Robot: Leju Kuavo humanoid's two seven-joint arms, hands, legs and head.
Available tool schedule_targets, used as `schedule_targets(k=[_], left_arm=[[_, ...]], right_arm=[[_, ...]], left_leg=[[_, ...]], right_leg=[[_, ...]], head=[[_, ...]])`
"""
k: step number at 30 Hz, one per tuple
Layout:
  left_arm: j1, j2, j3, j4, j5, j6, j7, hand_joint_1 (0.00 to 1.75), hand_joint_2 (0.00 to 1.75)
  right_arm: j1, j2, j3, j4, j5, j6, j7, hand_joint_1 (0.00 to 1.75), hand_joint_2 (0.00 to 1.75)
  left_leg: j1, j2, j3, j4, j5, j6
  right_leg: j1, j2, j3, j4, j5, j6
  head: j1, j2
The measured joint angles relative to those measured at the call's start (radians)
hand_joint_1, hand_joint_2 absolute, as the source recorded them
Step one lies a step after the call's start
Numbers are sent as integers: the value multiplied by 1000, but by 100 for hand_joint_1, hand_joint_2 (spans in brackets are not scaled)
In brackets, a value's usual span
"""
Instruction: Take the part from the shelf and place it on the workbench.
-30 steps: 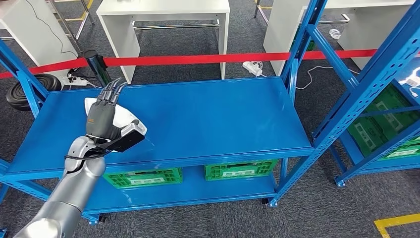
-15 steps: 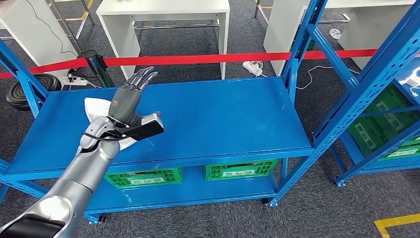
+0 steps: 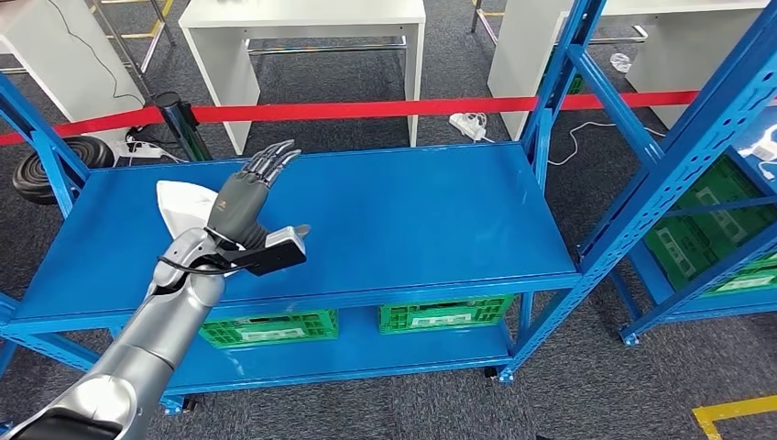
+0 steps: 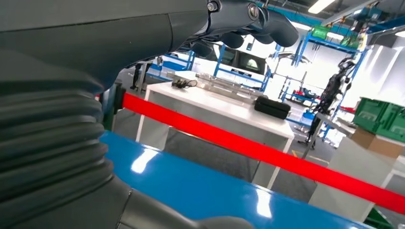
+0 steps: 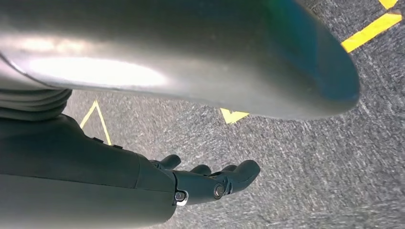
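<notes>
Our left hand (image 3: 240, 203) hangs spread and empty above the white part (image 3: 180, 205); it looks thin, light, so we should pinch its edge.

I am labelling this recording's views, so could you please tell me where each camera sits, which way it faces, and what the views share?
Head view: high on the body, looking forward and down at the blue shelf, the white part and the left hand above them.
Left wrist view: behind the left hand, facing across the shelf towards the red barrier tape and a white table.
Right wrist view: behind the right hand, facing the grey carpet.
Shared: head and left wrist views both show shelf, tape and left hand.
</notes>
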Motion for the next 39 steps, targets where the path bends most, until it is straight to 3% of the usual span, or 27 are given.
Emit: schedule_targets(k=[39], left_arm=[[21,24,-18,-26,0,-7,-2,0,0]], right_arm=[[1,0,36,0,6,0,0,0,0]], left_leg=[[0,-1,0,0,0,0]], right_leg=[[0,0,0,0,0,0]], head=[[0,0]])
